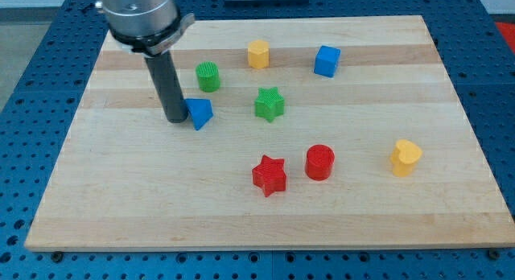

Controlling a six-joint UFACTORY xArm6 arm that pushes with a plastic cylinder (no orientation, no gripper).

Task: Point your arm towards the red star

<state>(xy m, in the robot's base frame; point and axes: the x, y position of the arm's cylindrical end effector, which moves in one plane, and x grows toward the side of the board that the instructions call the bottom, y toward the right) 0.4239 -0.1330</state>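
Note:
The red star (269, 175) lies on the wooden board (121, 191) below the middle of the view. My tip (175, 119) stands at the view's upper left, touching or nearly touching the left side of a blue triangular block (199, 113). The red star is well to the right of and below my tip. A red cylinder (319, 162) sits just to the right of the star.
A green cylinder (208, 76), a yellow block (257, 53) and a blue cube (327, 60) sit along the top. A green star (269, 104) is near the middle. A yellow heart-like block (405, 157) is at the right.

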